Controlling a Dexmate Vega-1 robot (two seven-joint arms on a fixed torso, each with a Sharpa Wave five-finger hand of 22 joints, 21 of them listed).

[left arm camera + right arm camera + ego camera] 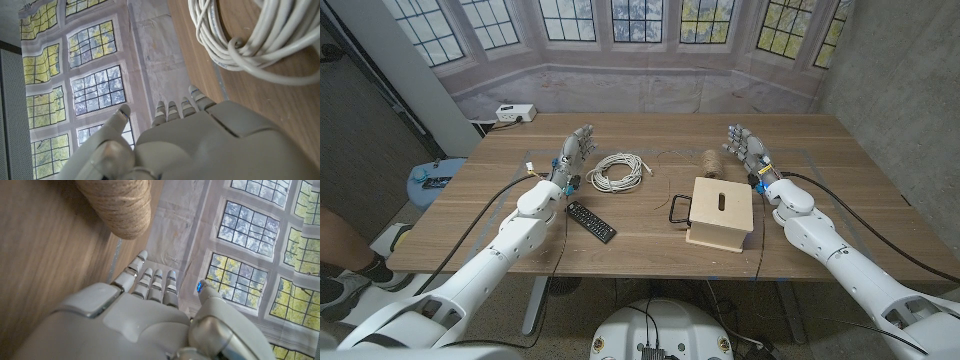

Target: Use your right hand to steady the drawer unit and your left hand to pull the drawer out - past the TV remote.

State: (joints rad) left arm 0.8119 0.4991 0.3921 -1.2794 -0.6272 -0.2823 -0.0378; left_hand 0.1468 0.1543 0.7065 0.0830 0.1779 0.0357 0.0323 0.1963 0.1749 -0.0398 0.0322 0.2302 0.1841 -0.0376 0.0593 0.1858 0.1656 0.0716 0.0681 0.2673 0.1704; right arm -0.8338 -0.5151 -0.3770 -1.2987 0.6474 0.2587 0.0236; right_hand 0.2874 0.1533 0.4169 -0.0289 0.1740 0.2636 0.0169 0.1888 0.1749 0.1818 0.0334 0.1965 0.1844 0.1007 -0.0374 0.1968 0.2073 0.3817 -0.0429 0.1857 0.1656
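A light wooden drawer unit (720, 211) with a slot in its top sits right of the table's middle, its black wire handle (678, 208) facing left. A black TV remote (591, 221) lies left of it, near the front edge. My left hand (572, 158) stands open behind the remote, fingers straight and apart, beside a coil of white cable (619, 170). In the left wrist view that hand (200, 145) holds nothing and the cable (260, 37) lies close by. My right hand (747, 151) stands open behind the drawer unit, empty, next to a twine spool (122, 205).
The twine spool (711, 163) stands just behind the drawer unit. A white box (514, 114) sits on the table's far left corner. A person's leg (340, 250) shows at the left edge. A painted window backdrop (640, 40) hangs behind the table.
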